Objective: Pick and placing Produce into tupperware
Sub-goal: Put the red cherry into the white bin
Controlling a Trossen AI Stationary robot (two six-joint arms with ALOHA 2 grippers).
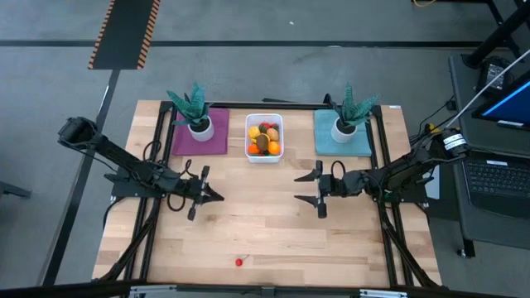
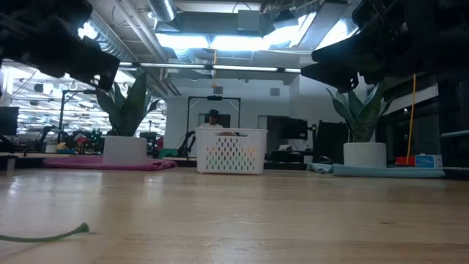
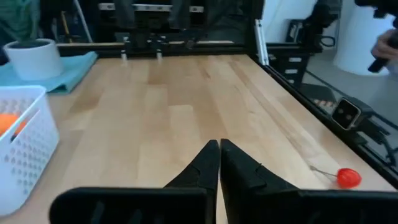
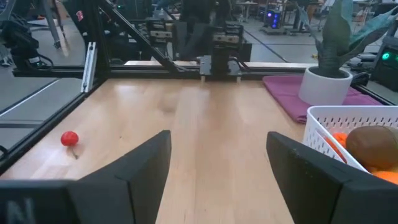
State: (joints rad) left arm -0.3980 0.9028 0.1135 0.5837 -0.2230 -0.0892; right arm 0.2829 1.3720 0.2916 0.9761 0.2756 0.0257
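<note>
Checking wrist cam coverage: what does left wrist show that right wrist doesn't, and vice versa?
Left wrist only: the teal mat with a white plant pot on it, and the left gripper, jaws shut and empty.

Right wrist only: the purple mat with its potted plant, the right gripper with jaws open, and a brown kiwi in the tub.

Both: the white tupperware, orange produce inside it, the red cherry loose on the wooden table.

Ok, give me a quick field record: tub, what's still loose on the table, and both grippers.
tub: white tupperware, back centre between the two mats, holding produce
loose: one red cherry near the front edge
left gripper: shut, empty, above the table
right gripper: open, empty, above the table
</note>
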